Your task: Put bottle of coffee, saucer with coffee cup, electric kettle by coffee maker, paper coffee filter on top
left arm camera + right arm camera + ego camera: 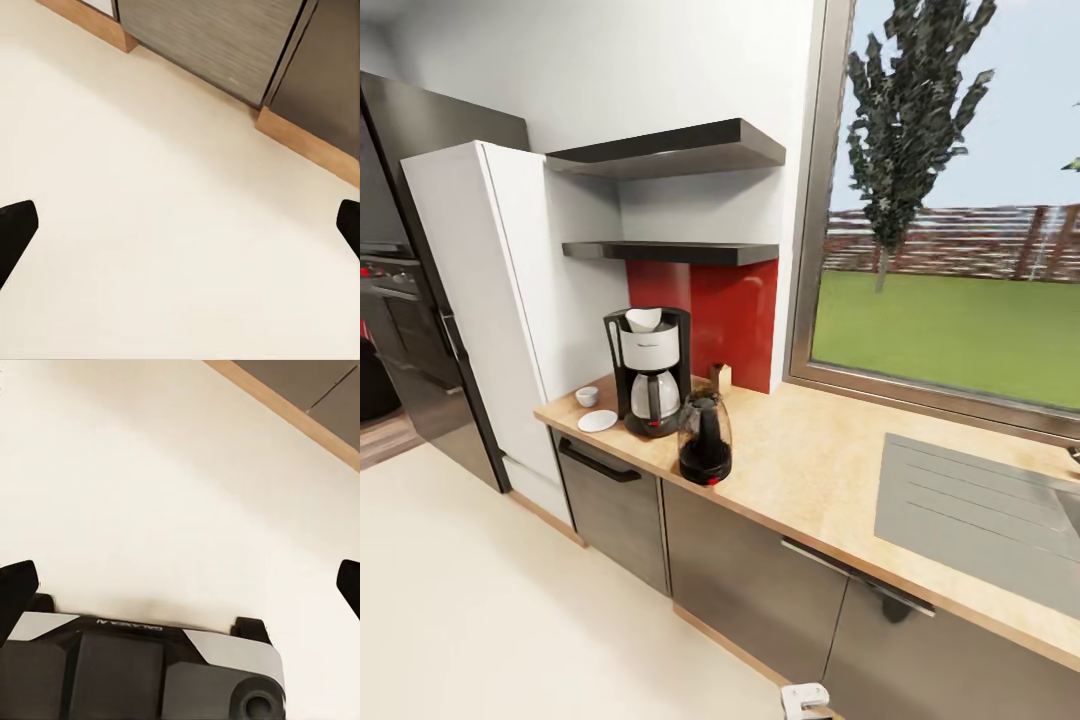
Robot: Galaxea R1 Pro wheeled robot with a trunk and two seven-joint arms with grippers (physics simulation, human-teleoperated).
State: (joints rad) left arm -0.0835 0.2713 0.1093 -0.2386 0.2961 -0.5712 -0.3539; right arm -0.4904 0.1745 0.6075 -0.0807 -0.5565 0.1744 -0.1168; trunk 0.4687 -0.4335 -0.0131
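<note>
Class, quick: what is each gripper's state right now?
Left gripper: open, holding nothing, above the floor.
Right gripper: open, holding nothing.

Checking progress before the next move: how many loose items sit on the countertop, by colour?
White: 3 - small bowl-shaped cup, flat round saucer, paper filter cone
Black: 2 - drip coffee maker, glass electric kettle
Dark-and-tan: 1 - small bottle
Total: 6
</note>
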